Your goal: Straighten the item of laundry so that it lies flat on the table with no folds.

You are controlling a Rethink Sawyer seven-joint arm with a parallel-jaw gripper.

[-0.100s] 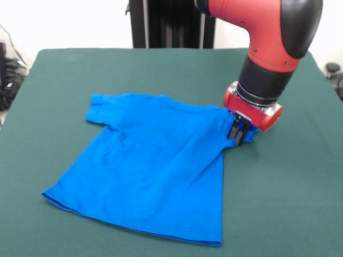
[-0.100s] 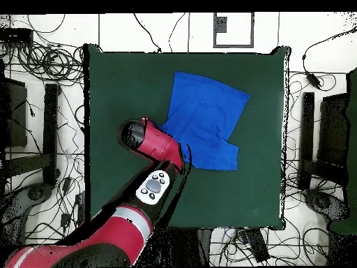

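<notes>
Dark green table (image 1: 300, 203), cables on surrounding floor (image 2: 42, 105), pincer (image 1: 239, 131) pinching blue T-shirt (image 1: 155, 171) sleeve

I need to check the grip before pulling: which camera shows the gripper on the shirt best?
The front view. There the gripper comes down onto the right sleeve of the shirt, its dark fingers close together on the cloth. In the overhead view the arm covers the gripper; only the shirt beside it shows.

I'm standing in a robotics lab: cables (image 2: 49, 167) are sprawling over the white floor (image 2: 139, 31) around a green felt worktop (image 2: 118, 91), with black equipment racks (image 2: 328, 132) flanking it.
</notes>
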